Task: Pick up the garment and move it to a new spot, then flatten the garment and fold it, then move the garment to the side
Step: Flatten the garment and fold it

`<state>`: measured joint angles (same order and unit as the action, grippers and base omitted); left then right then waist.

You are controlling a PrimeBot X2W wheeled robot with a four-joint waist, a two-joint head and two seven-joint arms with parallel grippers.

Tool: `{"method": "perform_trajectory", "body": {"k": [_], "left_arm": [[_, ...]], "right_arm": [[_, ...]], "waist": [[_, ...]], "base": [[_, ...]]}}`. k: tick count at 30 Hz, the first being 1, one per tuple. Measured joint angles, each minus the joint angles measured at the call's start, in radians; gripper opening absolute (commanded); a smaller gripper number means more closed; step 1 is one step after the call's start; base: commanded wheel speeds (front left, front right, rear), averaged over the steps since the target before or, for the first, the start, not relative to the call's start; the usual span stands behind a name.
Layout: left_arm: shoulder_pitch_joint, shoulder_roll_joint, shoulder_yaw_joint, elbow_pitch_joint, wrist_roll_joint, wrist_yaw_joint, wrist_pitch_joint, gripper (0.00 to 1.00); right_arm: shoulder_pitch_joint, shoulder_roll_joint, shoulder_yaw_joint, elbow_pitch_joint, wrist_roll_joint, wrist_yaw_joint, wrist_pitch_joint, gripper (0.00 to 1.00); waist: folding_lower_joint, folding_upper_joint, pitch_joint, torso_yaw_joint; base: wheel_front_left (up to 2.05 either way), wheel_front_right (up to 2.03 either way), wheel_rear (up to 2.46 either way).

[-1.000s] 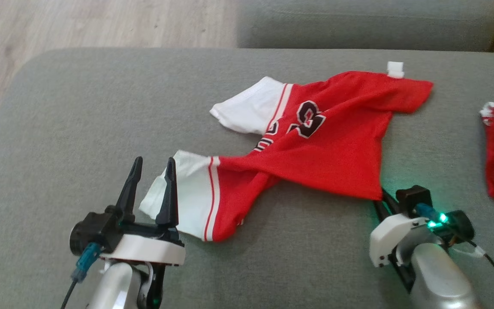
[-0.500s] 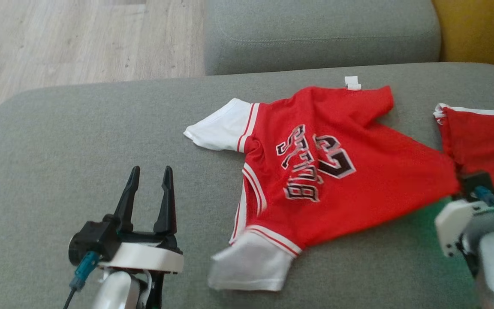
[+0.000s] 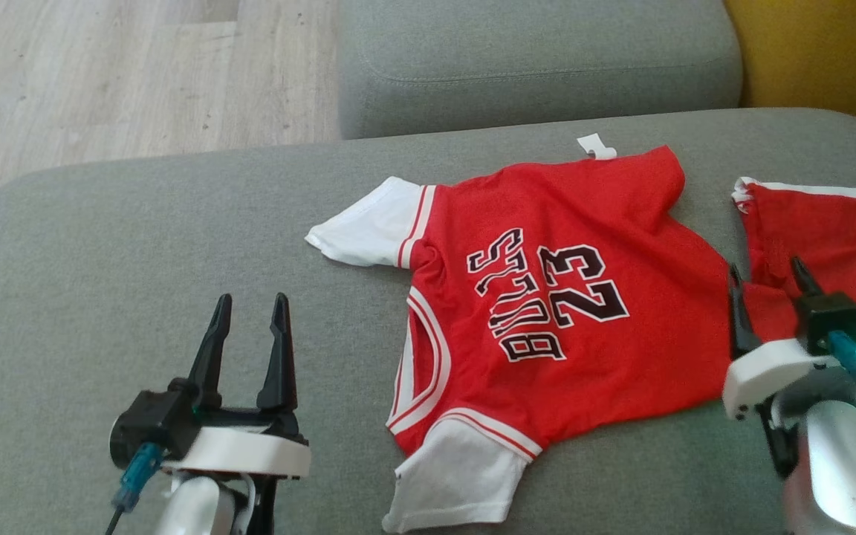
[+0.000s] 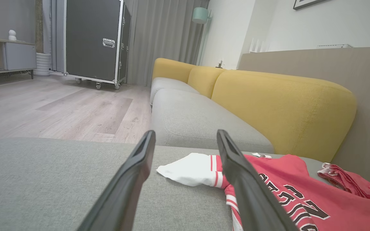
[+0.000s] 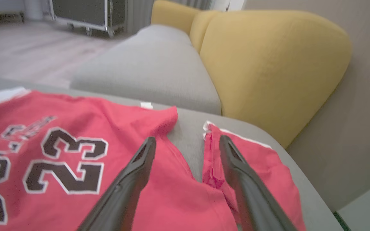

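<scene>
On the grey sofa cushion (image 3: 138,253) the red jersey (image 3: 621,223) lies print up and mostly spread, its hem toward the robot's right and its 2 white sleeves toward the left, so the step in hand looks like flattening. The left gripper (image 3: 251,297) hovers a little to the left of the jersey, jaws wide with nothing between them. The right gripper (image 3: 764,266) sits at the hem edge, jaws also wide and empty, 1 finger over the jersey and the other over the red shorts (image 3: 829,230) lying just beside it. To do this well, I judge the right side should nip the hem alone, clear of the shorts, and the left the near sleeve (image 3: 458,483). They should then draw apart low and gently, so the rumpled far hem corner (image 3: 658,174) smooths without dragging the whole jersey. Catching the shorts along with the hem is the main risk.
</scene>
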<state>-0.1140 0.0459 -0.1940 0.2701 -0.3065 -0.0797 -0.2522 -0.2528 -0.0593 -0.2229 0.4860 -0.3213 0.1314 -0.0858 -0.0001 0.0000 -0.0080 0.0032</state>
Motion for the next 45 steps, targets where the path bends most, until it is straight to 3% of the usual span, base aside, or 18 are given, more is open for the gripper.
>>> {"method": "perform_trajectory", "body": {"k": [5, 10, 14, 22, 29, 38, 42, 45], "left_arm": [[0.000, 0.000, 0.000, -0.003, 0.007, -0.008, 0.000, 1.00], [-0.001, 0.000, -0.002, -0.004, 0.007, -0.009, 0.000, 1.00], [-0.004, 0.000, -0.007, 0.001, 0.007, -0.010, 0.000, 1.00], [-0.145, 0.000, -0.056, 0.139, 0.026, -0.019, 0.003, 1.00], [-0.381, -0.005, -0.207, 0.375, -0.129, -0.044, 0.198, 1.00], [-0.565, -0.007, -0.302, 0.525, -0.200, -0.043, 0.262, 1.00], [-0.604, -0.008, -0.341, 0.592, -0.173, -0.030, 0.292, 1.00], [-0.638, -0.003, -0.367, 0.635, -0.135, 0.008, 0.306, 1.00]], "right_arm": [[-0.001, 0.005, 0.112, -0.030, 0.177, 0.000, -0.128, 1.00], [0.018, 0.009, 0.230, -0.026, 0.500, 0.000, -0.162, 1.00], [0.078, 0.011, 0.287, -0.038, 0.536, 0.000, -0.162, 1.00], [0.048, 0.011, 0.268, -0.131, 0.540, 0.000, -0.163, 1.00], [0.005, 0.011, 0.267, -0.152, 0.535, 0.000, -0.164, 1.00], [-0.031, 0.011, 0.286, -0.163, 0.552, 0.000, -0.165, 1.00], [-0.037, 0.011, 0.287, -0.164, 0.561, 0.000, -0.165, 1.00], [-0.048, 0.011, 0.288, -0.168, 0.561, 0.000, -0.165, 1.00]], "waist": [[0.0000, 0.0000, 0.004, -0.012], [0.0000, 0.0000, 0.012, -0.017], [0.0000, 0.0000, 0.030, -0.022], [0.0002, 0.0000, 0.110, -0.042], [0.0003, 0.0000, 0.197, -0.087], [0.0003, 0.0000, 0.277, -0.156], [0.0002, 0.0000, 0.298, -0.179], [0.0001, 0.0000, 0.308, -0.188]], "base": [[0.00, 0.00, 0.00], [0.00, 0.00, 0.00], [0.00, 0.00, 0.00], [0.00, 0.00, 0.00], [0.00, 0.00, 0.00], [0.00, 0.00, 0.00], [0.00, 0.00, 0.00], [0.00, 0.00, 0.00]]}}
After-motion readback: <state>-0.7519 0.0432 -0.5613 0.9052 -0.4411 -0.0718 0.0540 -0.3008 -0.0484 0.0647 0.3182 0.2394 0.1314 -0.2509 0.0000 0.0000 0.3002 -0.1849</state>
